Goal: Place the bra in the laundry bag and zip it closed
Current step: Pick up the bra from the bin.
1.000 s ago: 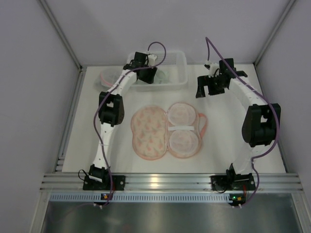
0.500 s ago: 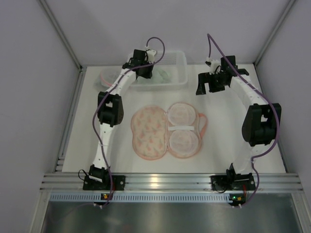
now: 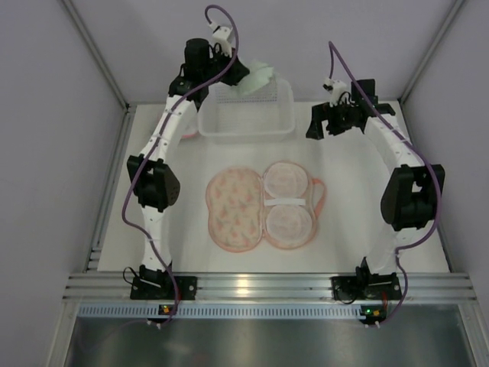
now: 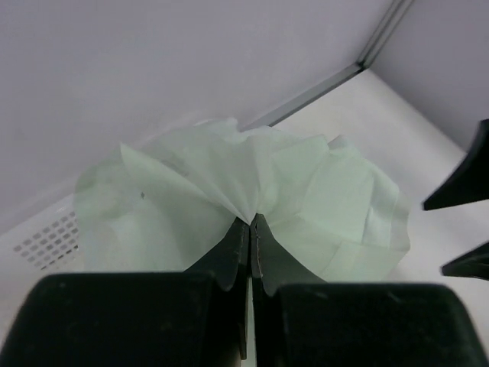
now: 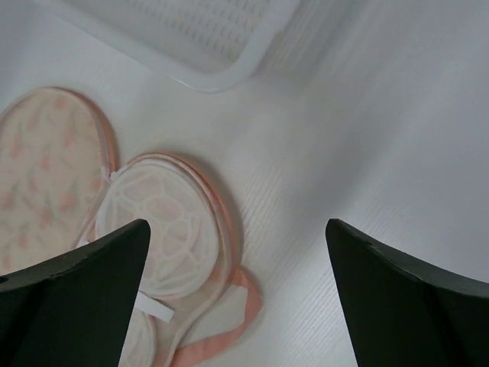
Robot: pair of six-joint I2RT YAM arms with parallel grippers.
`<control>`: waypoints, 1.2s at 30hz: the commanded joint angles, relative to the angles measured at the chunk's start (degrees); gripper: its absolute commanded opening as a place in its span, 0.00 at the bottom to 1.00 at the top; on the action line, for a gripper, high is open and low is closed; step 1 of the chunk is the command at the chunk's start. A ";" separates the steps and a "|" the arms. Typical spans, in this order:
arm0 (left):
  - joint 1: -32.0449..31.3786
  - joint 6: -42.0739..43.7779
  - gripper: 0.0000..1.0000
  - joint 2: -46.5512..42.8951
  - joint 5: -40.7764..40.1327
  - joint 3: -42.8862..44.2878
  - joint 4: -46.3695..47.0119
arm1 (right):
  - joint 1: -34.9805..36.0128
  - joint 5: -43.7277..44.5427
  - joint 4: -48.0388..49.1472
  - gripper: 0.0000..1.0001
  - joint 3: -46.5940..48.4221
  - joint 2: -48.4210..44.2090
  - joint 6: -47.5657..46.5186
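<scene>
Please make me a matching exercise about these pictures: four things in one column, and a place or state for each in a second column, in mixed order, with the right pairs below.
Things
1. left pincer
2. right pincer
3. bag
4. basket

Places and states
A. lies open on the table
B. open, holding nothing
C. shut on the green bra
D. white, at the far edge

Pairs: 1-C, 2-B, 3-A, 4-D

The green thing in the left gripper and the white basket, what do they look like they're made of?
The green garment looks like thin, soft, matte fabric: it bunches into creases where the left gripper pinches it. The basket looks like rigid white plastic, slightly glossy, with a grid of small holes.
</scene>
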 commanded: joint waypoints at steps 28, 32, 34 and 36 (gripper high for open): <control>-7.41 -23.84 0.00 -13.25 23.91 -16.42 5.28 | 15.05 -11.04 22.23 0.99 -21.91 -32.15 -61.60; -8.73 -22.43 0.00 -13.25 24.00 -17.56 3.07 | 16.01 -10.69 19.17 0.99 -19.28 -29.61 -65.99; -9.26 -22.25 0.00 -13.25 24.27 -17.91 2.37 | 16.10 -10.43 18.02 0.85 -18.48 -28.12 -68.89; -9.61 -21.90 0.00 -13.25 24.27 -18.09 1.41 | 16.28 -9.72 17.40 0.69 -17.60 -27.14 -70.73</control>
